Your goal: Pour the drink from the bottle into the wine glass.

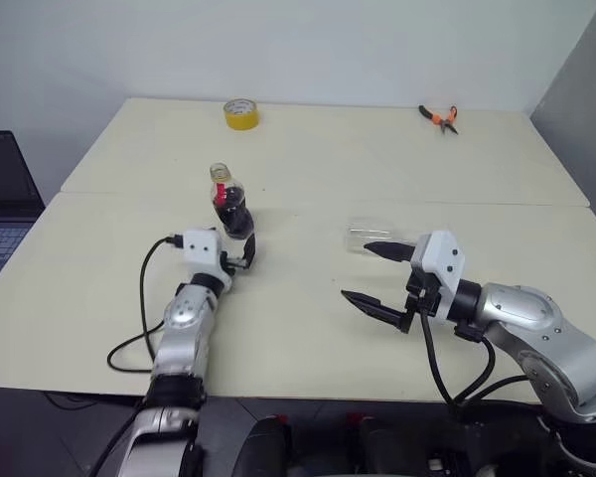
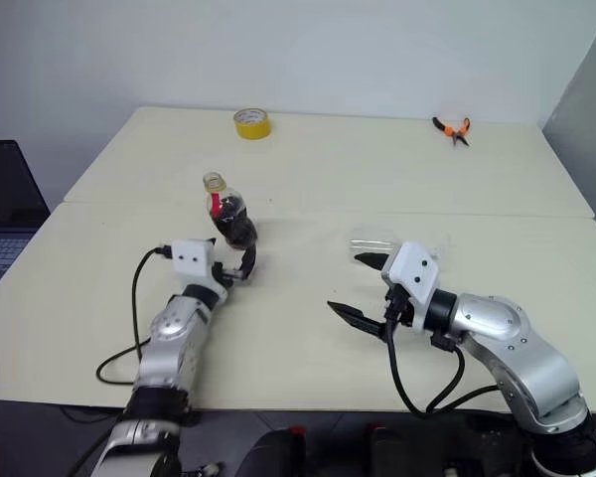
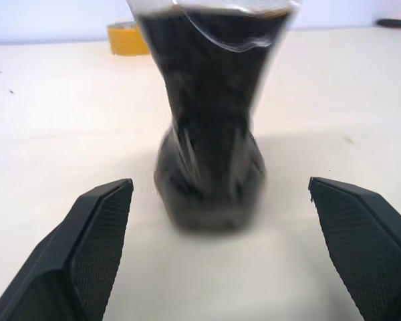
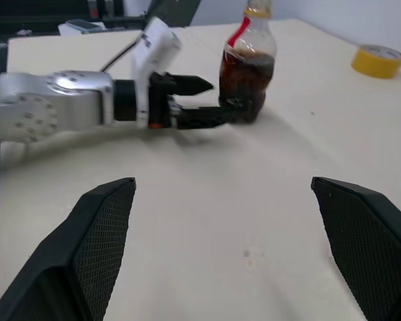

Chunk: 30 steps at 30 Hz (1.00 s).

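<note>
Small clear ribbed plastic bottle [image 1: 229,204] of dark brown drink [image 3: 210,127] upright just beyond spread left gripper [image 3: 234,247] fingers; right gripper [image 1: 375,275] agape.

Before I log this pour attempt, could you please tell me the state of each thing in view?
bottle: upright on the table, unheld, dark drink inside.
wine glass: seems to lie on its side, empty.
left gripper: open, fingers just short of the bottle.
right gripper: open, holding nothing.
tape roll: lying flat.
</note>
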Each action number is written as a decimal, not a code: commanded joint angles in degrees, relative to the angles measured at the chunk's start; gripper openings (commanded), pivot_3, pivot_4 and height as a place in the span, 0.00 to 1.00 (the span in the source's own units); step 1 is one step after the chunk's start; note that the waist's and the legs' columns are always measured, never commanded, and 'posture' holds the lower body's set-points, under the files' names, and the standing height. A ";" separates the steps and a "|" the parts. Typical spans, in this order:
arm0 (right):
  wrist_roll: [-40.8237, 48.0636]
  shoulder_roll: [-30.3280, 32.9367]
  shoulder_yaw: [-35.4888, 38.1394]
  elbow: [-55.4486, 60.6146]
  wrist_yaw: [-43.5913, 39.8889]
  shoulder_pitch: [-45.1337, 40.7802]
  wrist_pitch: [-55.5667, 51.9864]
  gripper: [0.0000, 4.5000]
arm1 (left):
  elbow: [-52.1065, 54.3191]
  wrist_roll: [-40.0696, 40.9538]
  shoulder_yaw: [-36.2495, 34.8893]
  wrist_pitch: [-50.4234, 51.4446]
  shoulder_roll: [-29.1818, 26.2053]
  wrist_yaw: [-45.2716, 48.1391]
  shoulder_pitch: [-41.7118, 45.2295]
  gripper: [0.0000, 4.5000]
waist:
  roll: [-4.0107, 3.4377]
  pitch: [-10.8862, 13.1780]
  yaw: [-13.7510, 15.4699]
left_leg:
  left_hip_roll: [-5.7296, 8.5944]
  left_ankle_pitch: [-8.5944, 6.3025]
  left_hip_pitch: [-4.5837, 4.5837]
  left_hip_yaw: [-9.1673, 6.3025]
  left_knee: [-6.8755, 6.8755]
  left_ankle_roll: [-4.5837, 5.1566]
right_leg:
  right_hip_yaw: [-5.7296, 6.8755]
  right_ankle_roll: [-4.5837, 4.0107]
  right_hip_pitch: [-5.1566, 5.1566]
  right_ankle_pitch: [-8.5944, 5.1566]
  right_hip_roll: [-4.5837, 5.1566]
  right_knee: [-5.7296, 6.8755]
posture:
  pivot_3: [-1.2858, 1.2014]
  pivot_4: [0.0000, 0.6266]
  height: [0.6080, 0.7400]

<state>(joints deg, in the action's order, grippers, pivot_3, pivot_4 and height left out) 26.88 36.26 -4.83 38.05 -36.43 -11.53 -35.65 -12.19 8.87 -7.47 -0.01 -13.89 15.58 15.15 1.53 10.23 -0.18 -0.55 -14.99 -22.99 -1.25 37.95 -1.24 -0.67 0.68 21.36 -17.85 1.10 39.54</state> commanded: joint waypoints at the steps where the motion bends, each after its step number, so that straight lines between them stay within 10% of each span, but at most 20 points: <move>1: -4.32 1.12 2.63 2.30 2.31 2.17 3.46 1.00 | 13.33 0.58 2.03 4.23 -1.00 1.58 -5.83 0.99 | 0.00 0.00 0.02 | 0.00 0.00 0.00 -0.01 0.00 0.00 | 0.02 0.00 0.00 0.00 0.00 0.00 | 0.52 0.24 1.00; 9: -22.69 3.78 -1.03 -1.32 10.44 0.63 7.63 1.00 | 28.27 0.70 10.74 6.07 -4.28 10.70 -14.97 0.99 | -0.03 -0.01 0.02 | 0.02 -0.01 0.03 0.04 -0.03 0.01 | -0.04 0.00 -0.03 -0.01 -0.02 -0.04 | 0.52 0.24 1.00; 30: -69.86 0.30 -18.97 -30.65 21.74 -11.16 17.43 1.00 | 17.91 8.49 13.66 7.93 -14.65 37.23 5.91 0.99 | -0.03 -0.02 -0.13 | 0.03 0.09 0.01 0.22 -0.04 -0.15 | -0.19 -0.01 0.05 -0.02 -0.06 -0.10 | 0.52 0.24 1.00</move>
<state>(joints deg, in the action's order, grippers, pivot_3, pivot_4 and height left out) -40.86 36.87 -23.98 7.82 -16.02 -20.97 -19.06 5.52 16.84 6.08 8.49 -28.96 52.62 20.35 1.49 10.21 -0.31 -0.52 -14.89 -23.01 -1.01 37.92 -1.41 -0.87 0.67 21.42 -17.86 1.05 39.42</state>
